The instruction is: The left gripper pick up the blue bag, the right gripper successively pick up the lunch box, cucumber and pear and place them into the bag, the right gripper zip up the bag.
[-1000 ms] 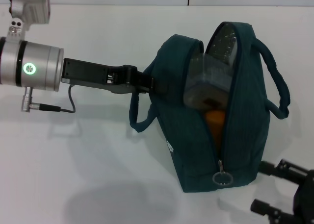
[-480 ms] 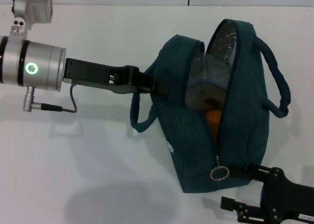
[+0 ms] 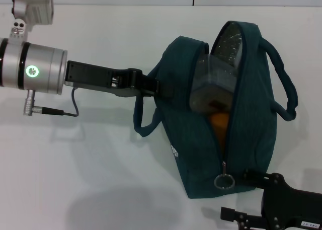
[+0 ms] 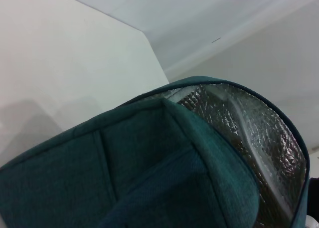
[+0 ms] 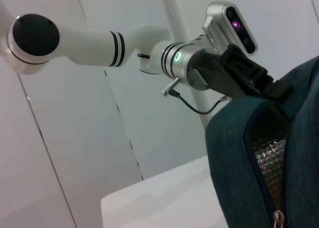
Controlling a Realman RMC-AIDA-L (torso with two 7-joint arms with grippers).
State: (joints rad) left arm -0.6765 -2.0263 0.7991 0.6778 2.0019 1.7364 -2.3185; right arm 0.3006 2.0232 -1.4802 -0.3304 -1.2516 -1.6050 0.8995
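Note:
The blue bag [image 3: 221,139] stands upright on the white table, its top open and its silver lining [image 4: 249,133] showing. My left gripper [image 3: 153,86] is shut on the bag's upper left edge; it also shows in the right wrist view [image 5: 279,91]. The clear lunch box [image 3: 214,86] sits tilted inside the opening, with an orange-yellow fruit [image 3: 220,125] below it. The cucumber is hidden. My right gripper [image 3: 240,195] is open at the bag's lower right, its upper finger [image 3: 251,175] just beside the zipper's ring pull [image 3: 224,181]. The pull also shows in the right wrist view [image 5: 277,219].
The bag's carry handles loop out on the left [image 3: 143,120] and right [image 3: 284,84]. The white table [image 3: 85,159] stretches to the left and front of the bag. A white wall stands behind the table.
My right gripper has come in from the lower right corner to the bag's base, its upper finger now beside the zipper ring. The left gripper and bag have held still.

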